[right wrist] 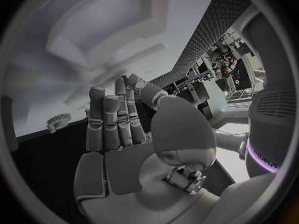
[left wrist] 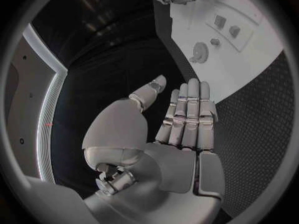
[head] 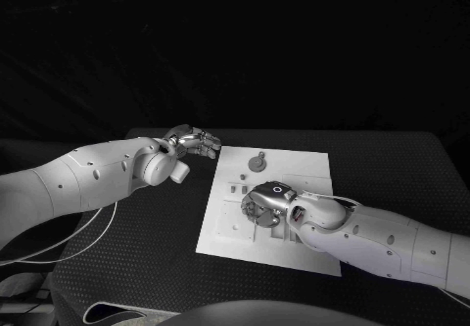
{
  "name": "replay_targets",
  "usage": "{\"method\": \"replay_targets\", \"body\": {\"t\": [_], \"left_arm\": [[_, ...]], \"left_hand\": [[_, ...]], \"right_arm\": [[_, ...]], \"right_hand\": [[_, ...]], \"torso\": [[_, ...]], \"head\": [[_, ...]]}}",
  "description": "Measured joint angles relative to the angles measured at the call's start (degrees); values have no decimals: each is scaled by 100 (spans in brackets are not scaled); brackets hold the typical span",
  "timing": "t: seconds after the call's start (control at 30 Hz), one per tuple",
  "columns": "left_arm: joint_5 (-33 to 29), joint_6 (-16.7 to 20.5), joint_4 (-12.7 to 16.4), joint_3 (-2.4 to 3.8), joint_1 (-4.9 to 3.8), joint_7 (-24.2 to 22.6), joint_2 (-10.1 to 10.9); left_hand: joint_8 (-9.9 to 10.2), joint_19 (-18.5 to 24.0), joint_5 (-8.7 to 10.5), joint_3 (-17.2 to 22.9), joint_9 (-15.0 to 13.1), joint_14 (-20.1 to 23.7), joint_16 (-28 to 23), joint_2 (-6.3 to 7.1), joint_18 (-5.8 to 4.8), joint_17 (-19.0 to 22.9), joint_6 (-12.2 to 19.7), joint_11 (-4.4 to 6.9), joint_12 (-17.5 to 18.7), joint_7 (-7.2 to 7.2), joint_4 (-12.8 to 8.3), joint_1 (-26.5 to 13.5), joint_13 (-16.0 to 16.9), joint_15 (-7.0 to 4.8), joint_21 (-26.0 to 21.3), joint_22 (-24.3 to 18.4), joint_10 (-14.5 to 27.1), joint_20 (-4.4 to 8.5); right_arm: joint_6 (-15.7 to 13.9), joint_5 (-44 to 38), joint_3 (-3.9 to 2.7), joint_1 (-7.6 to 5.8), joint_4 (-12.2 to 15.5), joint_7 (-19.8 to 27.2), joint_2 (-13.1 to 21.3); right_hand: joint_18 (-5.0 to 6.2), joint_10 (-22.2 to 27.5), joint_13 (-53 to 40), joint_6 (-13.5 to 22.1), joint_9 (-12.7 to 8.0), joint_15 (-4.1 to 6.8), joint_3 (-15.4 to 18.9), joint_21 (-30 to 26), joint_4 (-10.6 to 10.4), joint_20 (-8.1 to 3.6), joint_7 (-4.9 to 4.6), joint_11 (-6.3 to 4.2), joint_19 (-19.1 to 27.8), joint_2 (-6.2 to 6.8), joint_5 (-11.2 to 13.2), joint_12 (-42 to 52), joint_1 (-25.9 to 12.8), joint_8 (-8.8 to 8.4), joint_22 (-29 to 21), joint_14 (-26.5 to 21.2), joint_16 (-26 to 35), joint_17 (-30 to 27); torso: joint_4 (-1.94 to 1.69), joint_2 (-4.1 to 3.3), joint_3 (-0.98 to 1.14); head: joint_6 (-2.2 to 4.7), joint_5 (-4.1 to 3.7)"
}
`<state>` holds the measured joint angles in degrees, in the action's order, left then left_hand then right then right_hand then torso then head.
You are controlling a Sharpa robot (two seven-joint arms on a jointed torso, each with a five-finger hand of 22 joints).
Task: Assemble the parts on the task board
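Head view: the left hand [head: 192,142] hovers off the task board [head: 308,166], just beside its far left corner, fingers loose and apart, holding nothing. The right hand [head: 268,201] sits over the board's middle, fingers curled, something probably grasped. A round gear-like part [head: 255,164] lies on the board's far half.

White task board [head: 294,166] lies flat mid-table, gear part [head: 255,164] on it.
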<state>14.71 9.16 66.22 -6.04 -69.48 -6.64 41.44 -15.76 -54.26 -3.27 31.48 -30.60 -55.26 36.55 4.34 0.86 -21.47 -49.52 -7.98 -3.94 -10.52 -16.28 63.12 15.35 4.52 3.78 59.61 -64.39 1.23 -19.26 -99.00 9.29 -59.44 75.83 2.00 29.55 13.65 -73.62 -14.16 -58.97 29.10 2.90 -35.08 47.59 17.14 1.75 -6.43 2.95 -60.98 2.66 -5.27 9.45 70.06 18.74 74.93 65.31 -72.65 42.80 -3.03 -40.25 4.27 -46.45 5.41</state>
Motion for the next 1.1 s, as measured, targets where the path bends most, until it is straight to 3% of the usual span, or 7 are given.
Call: {"method": "replay_targets", "body": {"t": [0.3,0.57,0.67,0.7,0.83,1.1], "left_arm": [[0,-2,2,0,0,3,3],[-1,-5,3,0,-1,9,6],[-1,-7,4,0,-2,13,7],[-1,-7,4,0,-2,14,8],[-1,-12,2,0,-2,21,12],[-1,-33,2,0,-2,29,29]], "left_hand": [[0,0,0,0,0,0,-22,0,0,-6,0,0,0,0,0,0,0,0,0,0,0,0],[0,0,0,0,0,0,-22,0,0,-19,0,0,0,0,0,0,-5,0,0,-5,0,0],[0,0,0,0,0,0,-22,0,0,-19,0,0,0,0,0,0,-5,0,0,-5,0,0],[0,0,0,0,0,0,-22,0,0,-20,0,0,0,0,0,0,-5,0,0,-5,0,0],[0,21,0,0,0,0,-44,-1,0,-25,0,0,0,0,0,0,-11,0,0,-11,0,-21],[0,41,0,0,0,21,-68,-1,1,-43,0,0,0,0,0,1,-17,20,0,-25,0,-41]], "right_arm": [[17,6,8,-3,-62,-22,-50],[-10,151,18,-2,-107,47,-41],[-25,197,20,0,-110,71,-34],[-31,209,21,2,-110,76,-33],[-63,248,27,7,-92,83,-17],[-144,268,36,18,-33,63,56]], "right_hand": [[0,15,-22,42,-3,15,1,-43,-1,-10,-36,14,30,0,0,-29,-4,-6,-2,-32,39,17],[26,499,37,597,-149,-187,52,-70,-56,0,-245,227,63,278,-6,-394,-339,-329,-1,-130,38,87],[24,546,37,629,-197,-264,52,-70,-56,10,-253,198,73,410,-6,-469,-381,-390,-1,-146,38,107],[24,669,157,745,-211,-284,52,-71,-56,20,-311,283,84,453,-6,-566,-393,-413,-1,-166,38,112],[14,814,218,855,-250,-355,52,-101,-56,58,-394,299,121,565,-6,-580,-415,-427,-1,-236,38,122],[7,911,314,909,-264,-384,52,-126,-56,71,-410,338,134,588,-6,-592,-391,-427,-1,-265,38,129]], "torso": [[2,0,0],[5,0,2],[5,0,3],[5,0,3],[4,0,3],[3,0,3]], "head": [[3,-8],[4,-19],[8,-26],[9,-27],[11,-34],[12,-48]]}}
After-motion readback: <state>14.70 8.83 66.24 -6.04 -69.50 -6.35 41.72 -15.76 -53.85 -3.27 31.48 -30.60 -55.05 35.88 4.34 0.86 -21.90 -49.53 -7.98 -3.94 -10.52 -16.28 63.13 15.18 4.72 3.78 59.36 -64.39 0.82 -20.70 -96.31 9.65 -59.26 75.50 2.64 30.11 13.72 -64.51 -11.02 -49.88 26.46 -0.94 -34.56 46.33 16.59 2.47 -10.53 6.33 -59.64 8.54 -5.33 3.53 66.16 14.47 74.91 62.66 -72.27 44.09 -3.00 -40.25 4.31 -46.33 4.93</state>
